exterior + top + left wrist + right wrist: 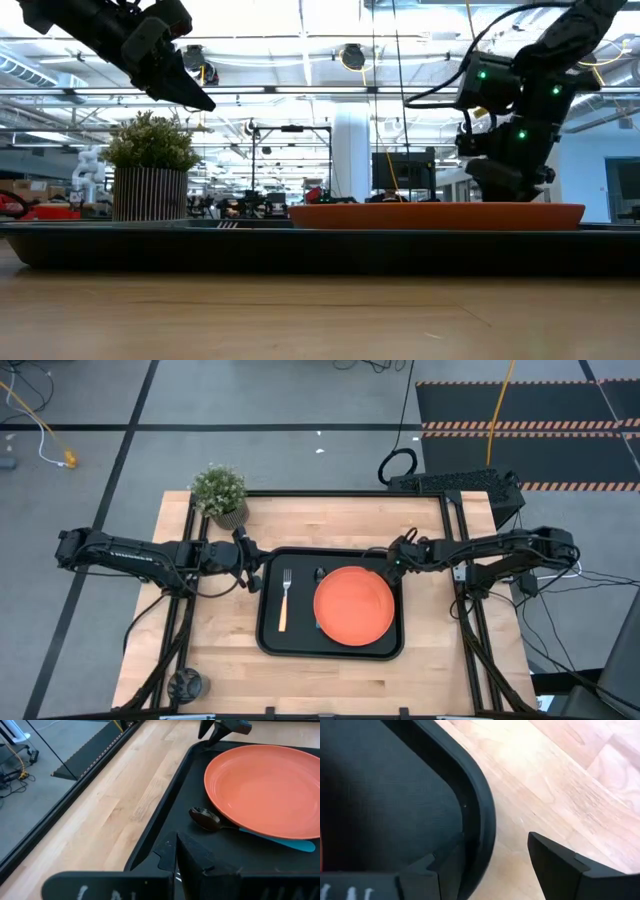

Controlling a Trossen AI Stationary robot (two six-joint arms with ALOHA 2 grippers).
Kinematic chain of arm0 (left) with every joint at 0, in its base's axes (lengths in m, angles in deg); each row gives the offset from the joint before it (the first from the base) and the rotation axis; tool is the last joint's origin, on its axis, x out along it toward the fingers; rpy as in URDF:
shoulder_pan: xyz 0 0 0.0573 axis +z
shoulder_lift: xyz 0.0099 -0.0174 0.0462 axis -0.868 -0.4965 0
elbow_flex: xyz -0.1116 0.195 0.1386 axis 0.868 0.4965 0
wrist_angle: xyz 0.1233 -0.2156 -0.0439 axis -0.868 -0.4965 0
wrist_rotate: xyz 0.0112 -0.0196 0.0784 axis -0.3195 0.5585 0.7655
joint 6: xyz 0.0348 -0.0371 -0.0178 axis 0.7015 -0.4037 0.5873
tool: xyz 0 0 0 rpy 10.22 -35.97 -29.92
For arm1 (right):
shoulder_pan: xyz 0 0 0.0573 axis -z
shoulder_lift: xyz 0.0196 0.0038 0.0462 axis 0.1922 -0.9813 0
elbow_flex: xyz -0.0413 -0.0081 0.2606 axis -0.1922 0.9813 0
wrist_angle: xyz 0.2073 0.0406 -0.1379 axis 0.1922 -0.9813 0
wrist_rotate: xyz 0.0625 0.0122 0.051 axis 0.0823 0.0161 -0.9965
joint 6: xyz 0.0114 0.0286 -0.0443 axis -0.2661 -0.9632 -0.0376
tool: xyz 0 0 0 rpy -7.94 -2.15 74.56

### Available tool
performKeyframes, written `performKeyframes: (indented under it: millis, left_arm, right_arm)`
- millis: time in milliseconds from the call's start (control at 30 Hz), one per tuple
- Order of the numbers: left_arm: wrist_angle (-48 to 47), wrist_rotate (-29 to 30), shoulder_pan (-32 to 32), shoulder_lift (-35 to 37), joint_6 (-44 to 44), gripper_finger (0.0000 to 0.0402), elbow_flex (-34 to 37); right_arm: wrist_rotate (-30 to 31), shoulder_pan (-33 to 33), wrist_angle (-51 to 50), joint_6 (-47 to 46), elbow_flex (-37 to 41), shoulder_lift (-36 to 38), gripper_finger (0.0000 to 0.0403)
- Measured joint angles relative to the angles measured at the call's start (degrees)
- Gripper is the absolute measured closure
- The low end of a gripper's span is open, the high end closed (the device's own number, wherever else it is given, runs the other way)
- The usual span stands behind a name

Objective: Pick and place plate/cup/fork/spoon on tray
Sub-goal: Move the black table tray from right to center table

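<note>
The black tray (268, 642) lies mid-table. On it are the orange plate (355, 605), the fork (284, 600) left of the plate, and the spoon (210, 820), whose blue handle (280, 840) runs under the plate's rim. The dark cup (187, 683) stands on the table near its near left corner. My left gripper (252, 570) is shut and holds nothing above the tray's left rim. My right gripper (492, 845) is open at the tray's far right corner (396, 560), one finger over the tray floor and one over the wood outside the rim (482, 810); no touch shows.
A potted plant (220, 492) stands at the table's far left, beside the left arm. Bare wood lies in front of the tray (330, 685) and along its right side (440, 630).
</note>
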Motion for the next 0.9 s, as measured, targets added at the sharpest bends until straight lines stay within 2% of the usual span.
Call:
performKeyframes:
  millis: [200,367,633,733,900]
  left_arm:
    - [0.1,0.0,0.0,0.0,0.7,0.0385,0.0]
    - [0.1,0.0,0.0,0.0,0.9,0.0385,0.0]
    - [0.1,0.1,1.0,0.0,1.1,0.0385,0.0]
    - [0.8,0.1,1.7,0.0,-1.2,0.0385,0.0]
    - [7.8,0.1,1.9,0.0,-6.7,0.0385,0.0]
  right_arm:
    - [0.4,1.2,4.0,4.3,1.4,-0.2,0.0195]
    - [4.7,1.2,8.2,8.0,1.4,-0.3,0.0195]
    - [4.7,2.5,14.5,11.5,1.4,-0.3,0.0195]
    - [5.3,2.6,20.1,14.2,1.4,-0.3,0.0195]
    - [6.6,2.6,28.4,18.5,1.4,0.1,0.0195]
